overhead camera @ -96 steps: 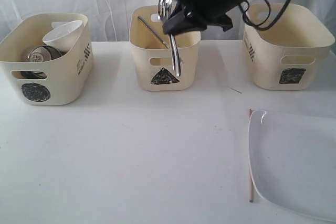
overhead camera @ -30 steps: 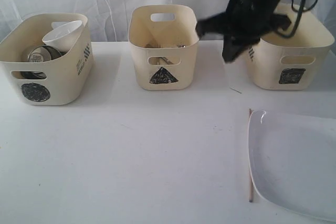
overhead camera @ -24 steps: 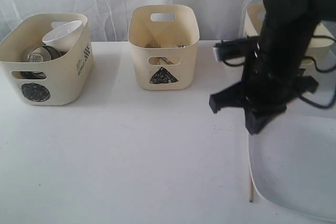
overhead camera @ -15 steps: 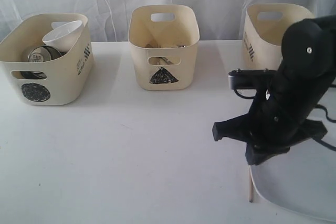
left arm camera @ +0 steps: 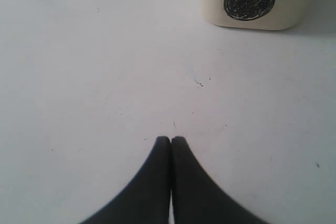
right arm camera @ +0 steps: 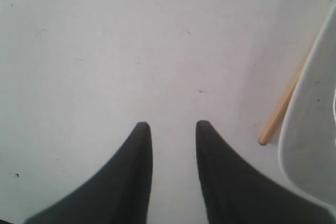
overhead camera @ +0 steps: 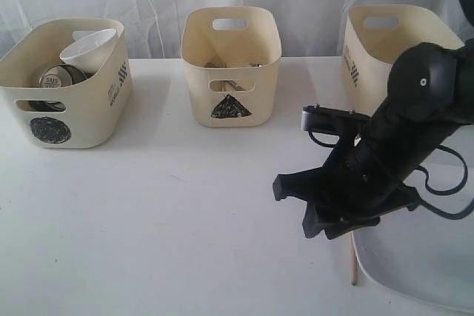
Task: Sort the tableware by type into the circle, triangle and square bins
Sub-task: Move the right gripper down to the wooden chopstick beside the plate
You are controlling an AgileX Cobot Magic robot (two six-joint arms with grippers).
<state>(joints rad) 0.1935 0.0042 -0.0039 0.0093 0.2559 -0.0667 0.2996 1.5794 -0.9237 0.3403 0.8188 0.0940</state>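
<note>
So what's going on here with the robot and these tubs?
The right tool hangs open and empty low over the table, beside a wooden chopstick and the white plate. The left tool is shut on nothing, near the circle bin, which holds a white bowl and a steel mug.

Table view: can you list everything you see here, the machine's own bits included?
Circle tub: one, cream, back left.
Triangle tub: one, cream, back middle.
Square tub: one, cream, back right.
Bowl: one, white, in circle tub.
Mug: at least one, steel, in circle tub.
Cutlery: count unclear, steel, in triangle tub.
Plate: one, white, front right.
Chopstick: one, wooden, by plate's left edge.
Right pincer: one, black, open, near chopstick.
Left pincer: one, black, shut, above table.
</note>
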